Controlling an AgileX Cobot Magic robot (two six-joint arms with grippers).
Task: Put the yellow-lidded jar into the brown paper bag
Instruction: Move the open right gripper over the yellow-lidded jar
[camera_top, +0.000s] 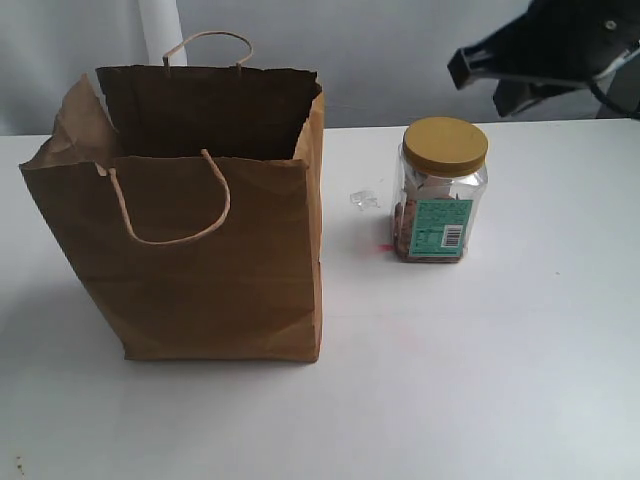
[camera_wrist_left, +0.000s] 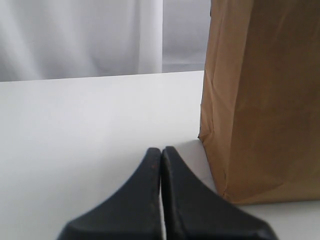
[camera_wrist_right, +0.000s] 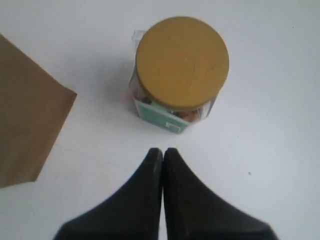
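The yellow-lidded jar (camera_top: 441, 190) stands upright on the white table, right of the brown paper bag (camera_top: 200, 220), which stands open with its back cord handle up and the front one hanging down. From the right wrist view the jar (camera_wrist_right: 181, 70) is seen from above, its mustard lid facing the camera, and the bag's corner (camera_wrist_right: 27, 115) shows at one side. My right gripper (camera_wrist_right: 162, 150) hovers shut above the table, a short way from the jar and touching nothing. In the exterior view it appears as a dark shape (camera_top: 480, 70) high behind the jar. My left gripper (camera_wrist_left: 161, 149) is shut and empty, low beside the bag's side wall (camera_wrist_left: 260, 100).
A small scrap of clear plastic (camera_top: 364, 199) lies on the table (camera_top: 480, 360) between bag and jar. A pale curtain (camera_wrist_left: 80, 35) hangs behind the table's far edge.
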